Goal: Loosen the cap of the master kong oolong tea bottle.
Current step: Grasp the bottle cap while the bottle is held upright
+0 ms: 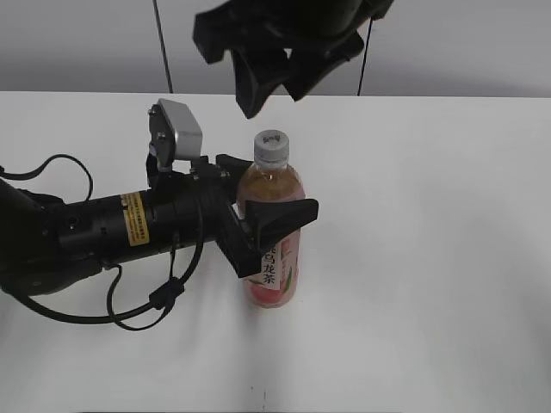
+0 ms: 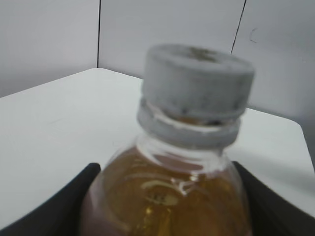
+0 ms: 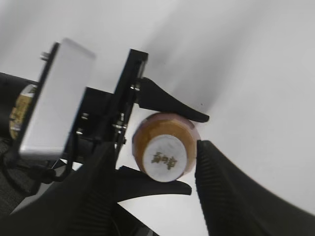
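The oolong tea bottle [image 1: 274, 249] stands upright on the white table, amber tea inside and a pink label low on it. Its white cap [image 1: 271, 146] is on the neck. My left gripper [image 1: 263, 211] is shut on the bottle's body just below the shoulder; in the left wrist view the bottle [image 2: 167, 196] fills the space between the two black fingers, with the cap [image 2: 197, 83] above. My right gripper [image 1: 274, 73] hangs open above the cap, apart from it. In the right wrist view its open fingers [image 3: 150, 184] straddle the cap [image 3: 166, 158] from above.
The white table [image 1: 430, 258] spreads around the bottle. A grey wall with dark vertical seams stands behind. The left arm's black body and cables [image 1: 86, 232] lie along the table on the left.
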Motion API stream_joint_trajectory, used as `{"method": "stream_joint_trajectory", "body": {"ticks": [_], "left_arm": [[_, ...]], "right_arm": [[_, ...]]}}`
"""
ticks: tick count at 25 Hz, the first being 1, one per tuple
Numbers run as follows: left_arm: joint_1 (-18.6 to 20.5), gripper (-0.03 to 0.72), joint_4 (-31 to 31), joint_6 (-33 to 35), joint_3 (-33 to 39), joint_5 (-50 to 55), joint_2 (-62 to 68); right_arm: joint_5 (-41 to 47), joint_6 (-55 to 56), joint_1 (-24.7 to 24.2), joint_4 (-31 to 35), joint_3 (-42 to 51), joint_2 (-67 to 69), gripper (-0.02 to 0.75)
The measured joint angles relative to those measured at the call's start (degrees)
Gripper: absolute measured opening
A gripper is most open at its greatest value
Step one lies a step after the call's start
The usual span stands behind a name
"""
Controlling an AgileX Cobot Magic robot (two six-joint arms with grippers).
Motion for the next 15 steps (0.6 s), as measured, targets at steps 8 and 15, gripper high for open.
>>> {"method": "stream_joint_trajectory", "body": {"ticks": [8,15], "left_arm": [[0.00,0.458,0.35,0.00,0.00,-0.05,0.00],[0.00,0.458,1.52,0.05,0.00,-0.58,0.00]], "right_arm": [[0.12,-2.67,-2.76,3.28,2.97,-1.46,0.397],[0.12,-4.10,-2.80,4.79,3.03,-1.46,0.397]]}}
